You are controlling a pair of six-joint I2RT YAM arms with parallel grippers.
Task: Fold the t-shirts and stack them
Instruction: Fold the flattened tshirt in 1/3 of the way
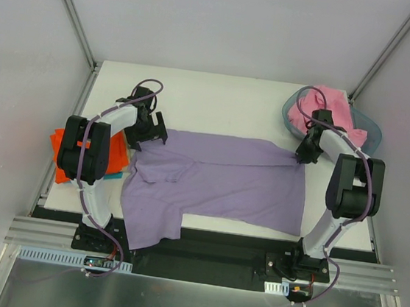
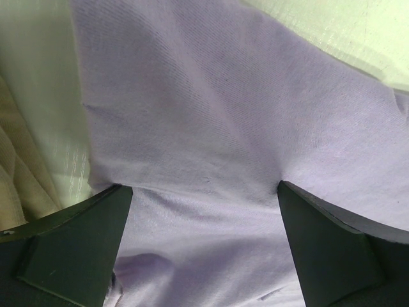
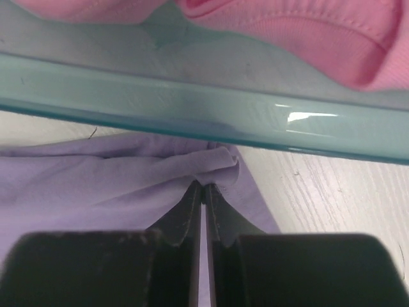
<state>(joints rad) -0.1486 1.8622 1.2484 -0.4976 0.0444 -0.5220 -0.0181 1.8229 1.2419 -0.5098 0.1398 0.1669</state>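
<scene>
Item 1, lavender t-shirt: lies spread flat across the middle of the white table, its long side running left to right. One short sleeve is creased over the body left of centre, and the near-left part hangs over the table's near edge. Item 2, left gripper: sits at the shirt's far-left corner. In the left wrist view its two dark fingers are spread wide, with lavender cloth filling the gap between them; nothing is gripped. Item 3, right gripper: sits at the shirt's far-right corner, just beside the basket. In the right wrist view its fingertips are pressed together, pinching a small bunched fold of the shirt's edge that is puckered up at the tips. Item 4, grey-blue plastic basket: stands at the far-right corner of the table, with its rim running close above the pinched cloth. Item 5, pink t-shirt: is heaped loosely inside the basket. Item 6, orange-red t-shirt: lies at the table's left edge, partly hidden behind the left arm. Item 7, teal t-shirt: shows only as a thin sliver under the orange-red one, near the lavender shirt's left side.
</scene>
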